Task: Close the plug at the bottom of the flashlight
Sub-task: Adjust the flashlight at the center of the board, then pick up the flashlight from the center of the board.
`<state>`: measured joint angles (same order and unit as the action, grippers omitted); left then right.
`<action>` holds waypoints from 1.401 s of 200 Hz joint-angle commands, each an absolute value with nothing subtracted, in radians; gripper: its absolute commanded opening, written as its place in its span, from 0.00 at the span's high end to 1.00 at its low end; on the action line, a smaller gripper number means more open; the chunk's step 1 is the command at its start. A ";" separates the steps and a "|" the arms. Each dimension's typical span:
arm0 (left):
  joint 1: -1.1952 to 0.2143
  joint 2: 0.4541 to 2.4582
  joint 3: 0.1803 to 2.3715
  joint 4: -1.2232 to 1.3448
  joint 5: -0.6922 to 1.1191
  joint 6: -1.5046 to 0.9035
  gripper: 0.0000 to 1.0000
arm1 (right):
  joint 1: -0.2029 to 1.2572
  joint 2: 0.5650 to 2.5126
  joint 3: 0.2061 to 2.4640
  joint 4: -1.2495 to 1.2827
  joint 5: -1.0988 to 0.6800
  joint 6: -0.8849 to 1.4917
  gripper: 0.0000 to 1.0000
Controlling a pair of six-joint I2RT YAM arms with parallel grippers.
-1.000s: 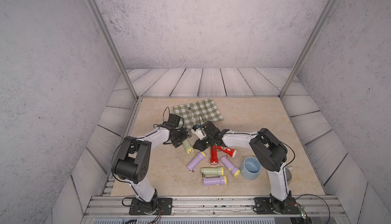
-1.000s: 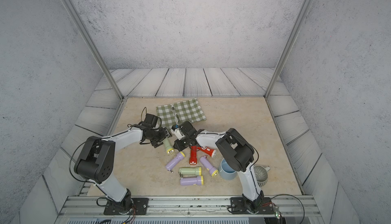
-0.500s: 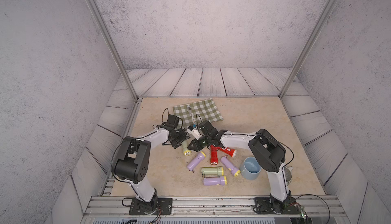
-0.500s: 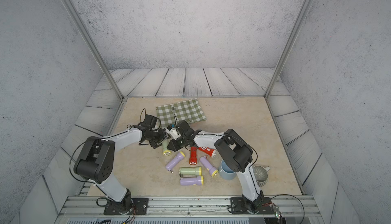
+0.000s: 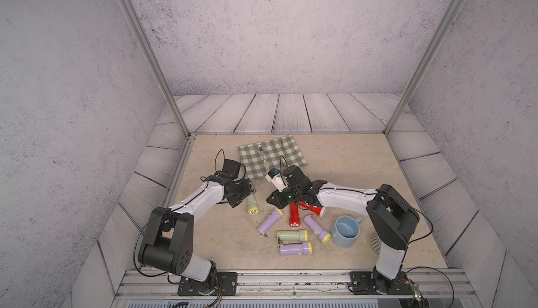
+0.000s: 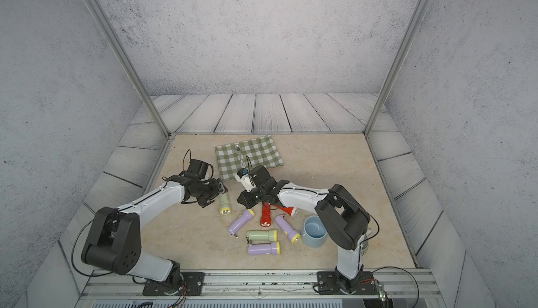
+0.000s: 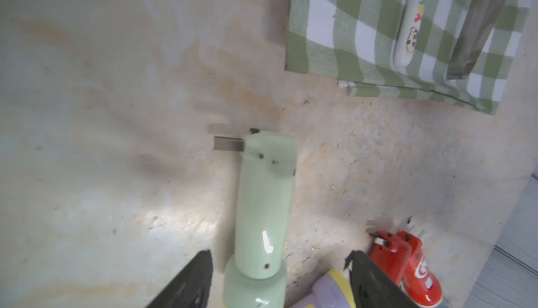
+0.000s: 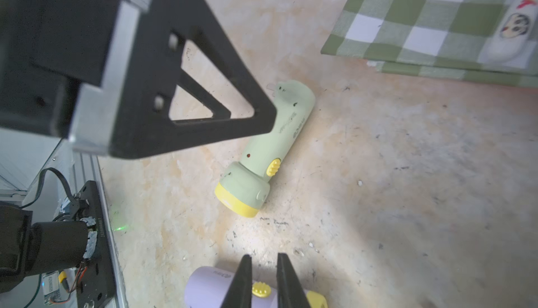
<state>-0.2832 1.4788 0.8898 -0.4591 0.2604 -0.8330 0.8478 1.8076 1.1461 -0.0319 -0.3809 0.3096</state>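
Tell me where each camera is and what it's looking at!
Top views: high above the front, looking down at the table; both arms show.
Left wrist: on the left arm, looking at the green flashlight; the open left gripper shows.
Right wrist: on the right arm, looking at the same green flashlight; the narrow right gripper and the left gripper's finger show.
Shared: every view shows that flashlight and the checked cloth.

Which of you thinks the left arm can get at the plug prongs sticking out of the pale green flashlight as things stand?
Probably yes. The left tool stands open astride the pale green flashlight, and the plug prongs jut over bare table, nothing blocking them.
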 commanded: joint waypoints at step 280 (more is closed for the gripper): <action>-0.413 1.850 1.178 -0.673 -0.046 -0.757 0.55 | 0.842 1.648 0.961 -0.043 -0.109 0.262 0.81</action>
<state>-0.4080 1.8385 1.1652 -0.6441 -0.0170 -0.7807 0.8471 1.6436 0.9573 -0.0330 -0.1253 0.2752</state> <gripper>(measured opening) 0.506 0.190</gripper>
